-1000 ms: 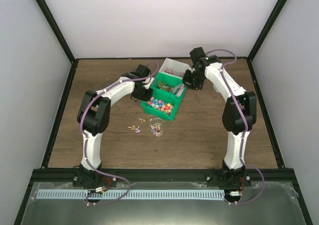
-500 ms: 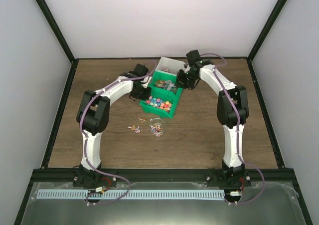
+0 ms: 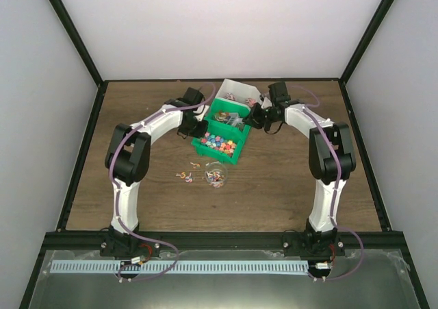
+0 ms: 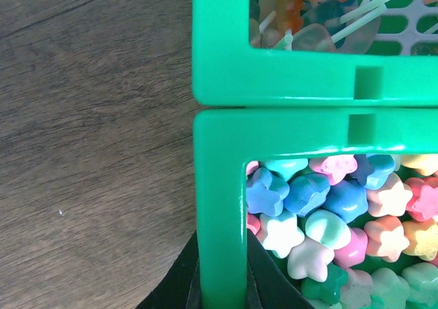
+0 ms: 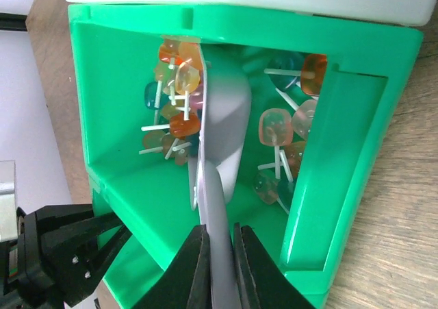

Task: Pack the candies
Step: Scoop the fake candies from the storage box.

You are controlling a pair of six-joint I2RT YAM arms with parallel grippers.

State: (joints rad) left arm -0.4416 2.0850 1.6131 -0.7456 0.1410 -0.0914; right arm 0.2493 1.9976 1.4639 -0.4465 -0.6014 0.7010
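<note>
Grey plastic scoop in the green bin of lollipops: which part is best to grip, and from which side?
Probably its narrow flat handle, from the low front of the green plastic bin. The bowl of the grey plastic scoop lies among stick lollipops, walled in, so only the handle is free. The right gripper holds it so, jaws shut across the handle.

place: robot lab cell | signs: white panel walls (image 3: pixel 219 28), black frame posts (image 3: pixel 68 25), two arms (image 3: pixel 126 158) bolted to table (image 3: pixel 274 186)
</note>
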